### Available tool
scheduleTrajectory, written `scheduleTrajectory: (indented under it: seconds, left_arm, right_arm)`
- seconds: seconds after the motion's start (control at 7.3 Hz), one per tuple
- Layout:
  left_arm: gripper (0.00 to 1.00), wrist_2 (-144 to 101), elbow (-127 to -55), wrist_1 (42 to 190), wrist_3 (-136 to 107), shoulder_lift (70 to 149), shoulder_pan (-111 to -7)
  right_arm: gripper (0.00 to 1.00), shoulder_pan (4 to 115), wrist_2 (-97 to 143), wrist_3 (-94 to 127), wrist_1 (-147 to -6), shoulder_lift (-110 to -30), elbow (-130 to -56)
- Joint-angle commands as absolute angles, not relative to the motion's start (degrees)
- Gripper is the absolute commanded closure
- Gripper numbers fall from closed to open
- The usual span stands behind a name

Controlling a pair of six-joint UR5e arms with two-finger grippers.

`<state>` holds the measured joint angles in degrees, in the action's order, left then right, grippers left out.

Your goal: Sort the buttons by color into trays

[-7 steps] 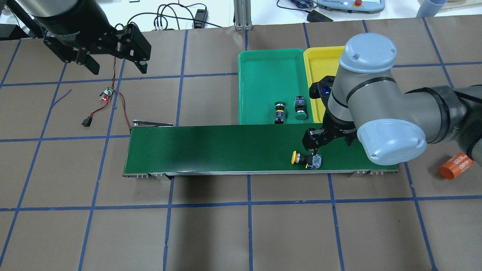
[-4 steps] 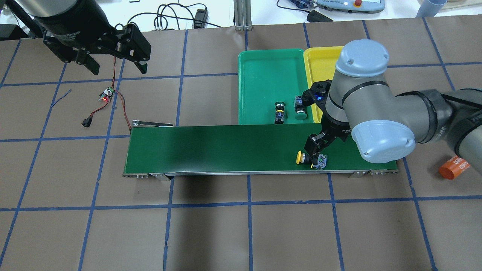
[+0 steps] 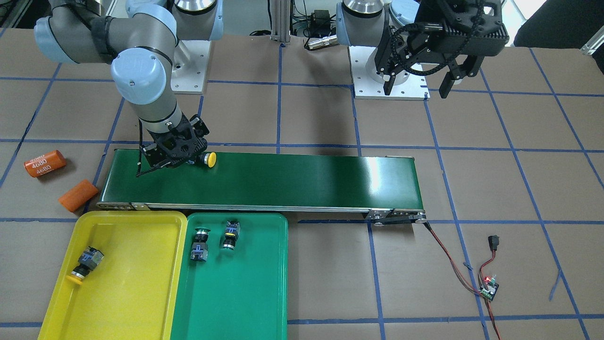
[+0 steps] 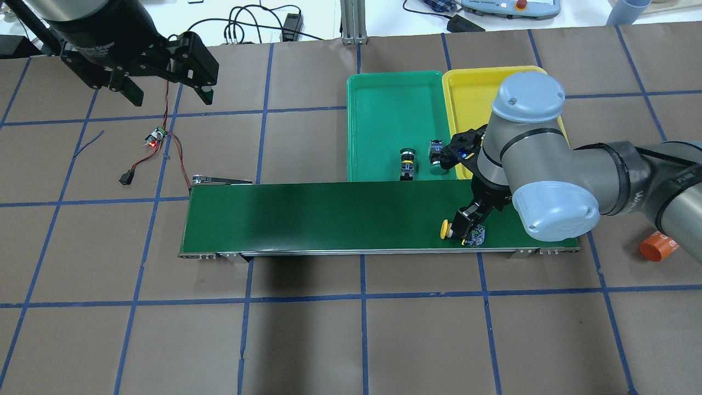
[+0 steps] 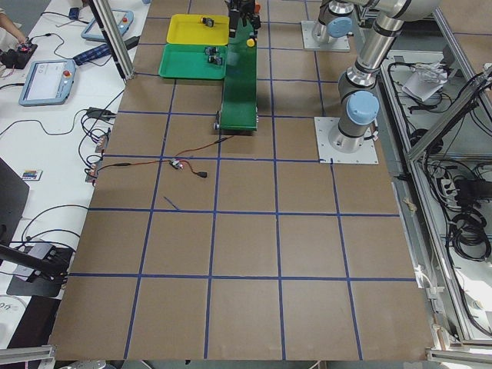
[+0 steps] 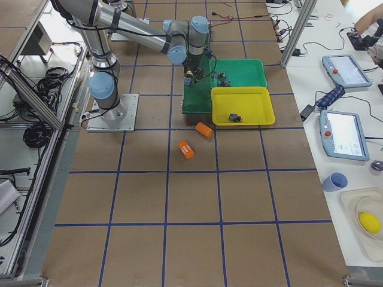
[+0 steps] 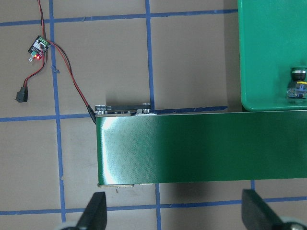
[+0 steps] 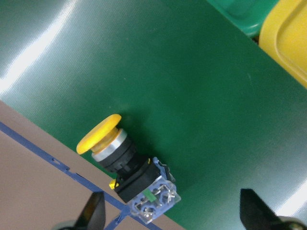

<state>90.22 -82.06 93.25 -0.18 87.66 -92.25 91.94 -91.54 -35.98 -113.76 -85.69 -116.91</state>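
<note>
A yellow-capped button (image 4: pixel 445 229) lies on its side on the dark-green conveyor belt (image 4: pixel 329 219), near its right end. My right gripper (image 4: pixel 465 226) is low over it and open; the right wrist view shows the button (image 8: pixel 124 163) between the spread fingers (image 8: pixel 93 215), ungripped. Another yellow-capped button (image 3: pixel 85 264) lies in the yellow tray (image 3: pixel 127 283). Two buttons (image 3: pixel 200 245) (image 3: pixel 230 235) lie in the green tray (image 3: pixel 245 293). My left gripper (image 4: pixel 167 93) is open and empty, high over the table's far left.
Two orange cylinders (image 3: pixel 45 163) (image 3: pixel 78 194) lie on the table beyond the belt's right end. A small circuit board (image 4: pixel 155 138) with red and black wires lies left of the belt. The trays stand side by side behind the belt.
The yellow-capped button has moved right along the belt. My right gripper has come down and turned. The left arm has hardly moved.
</note>
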Motion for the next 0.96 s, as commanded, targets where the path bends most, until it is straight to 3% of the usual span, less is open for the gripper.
scheduleTrajectory:
  seconds: [0.0, 0.55, 0.82]
  left_arm:
    - [0.0, 90.26, -81.92, 93.25, -0.18, 87.8, -91.94]
    - [0.0, 90.18, -81.65, 93.25, -0.18, 87.89, -92.02]
    - [0.0, 90.09, -81.91, 93.25, -0.18, 87.72, -92.02]
  right_arm:
    - [0.0, 90.27, -91.23, -38.14, -114.34, -85.61, -117.86]
    - [0.0, 90.18, -91.41, -37.97, -114.52, -83.5, -118.21]
    - [0.86, 89.21, -91.58, -38.23, -114.35, -83.67, -118.56]
